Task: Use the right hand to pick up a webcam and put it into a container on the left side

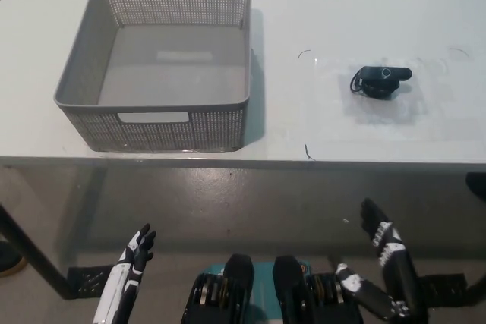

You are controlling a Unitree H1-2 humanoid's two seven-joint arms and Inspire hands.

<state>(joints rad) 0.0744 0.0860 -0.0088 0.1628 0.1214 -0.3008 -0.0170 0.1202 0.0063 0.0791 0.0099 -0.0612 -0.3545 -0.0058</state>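
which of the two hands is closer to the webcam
The black right hand, below the table edge under the webcam; the white left hand sits far left, below the basket.

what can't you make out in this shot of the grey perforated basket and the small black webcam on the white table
Head view only:
- Small black webcam: too small to tell its lens, clip or cable apart.
- Grey perforated plastic basket: the near wall hides the front strip of its floor.
- White table: cut off by the top and side edges.
- White left hand and black right hand: both open below the table edge; arms cut off at the bottom edge.
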